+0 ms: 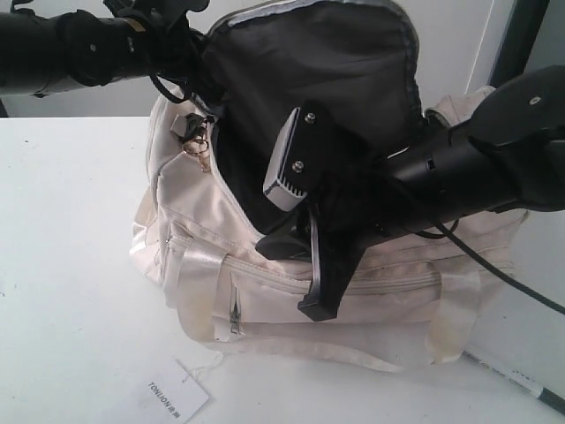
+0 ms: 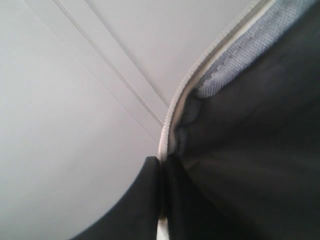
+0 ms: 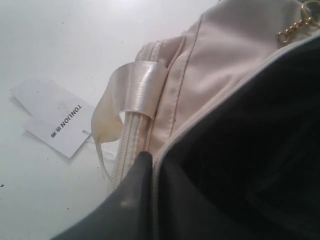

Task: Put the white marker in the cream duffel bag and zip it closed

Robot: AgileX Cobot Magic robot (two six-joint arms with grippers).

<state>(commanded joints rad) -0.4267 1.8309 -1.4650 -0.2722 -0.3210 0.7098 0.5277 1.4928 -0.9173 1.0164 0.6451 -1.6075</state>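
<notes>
Holding the duffel's mouth wide, marker out on the worktop

From where I stand, the cream duffel bag (image 1: 194,221) sits in the middle of the white worktop (image 1: 71,265) with its top unzipped and gaping. The left hand (image 2: 161,167) comes in from high on the left and is pinched onto the pale zipper edge of the upper flap, so the flap stands up and the dark lining (image 1: 335,62) faces out. Only one dark finger (image 2: 135,210) shows clearly against that edge. The other is lost against the lining, yet the jaws look closed down to the thickness of the fabric. The right hand (image 3: 151,172) reaches across from the right and is nipped the same way onto the front rim of the opening, with one finger outside the cream cloth and the rest swallowed by the dark inside. Fabric is all that either hand grips.

The white marker (image 1: 512,378) lies outside the bag, flat on the worktop by its front right corner, near the right-hand handle and well apart from both hands. Its dark end points off toward the edge of the scene.

A gold ring pull (image 1: 201,152) dangles at the left end of the zipper, below the left hand. A shiny satin handle (image 1: 199,283) droops down the front beside the front pocket zip (image 1: 234,309). A white paper tag (image 1: 177,397) lies on the worktop just in front of the bag's left corner.
</notes>
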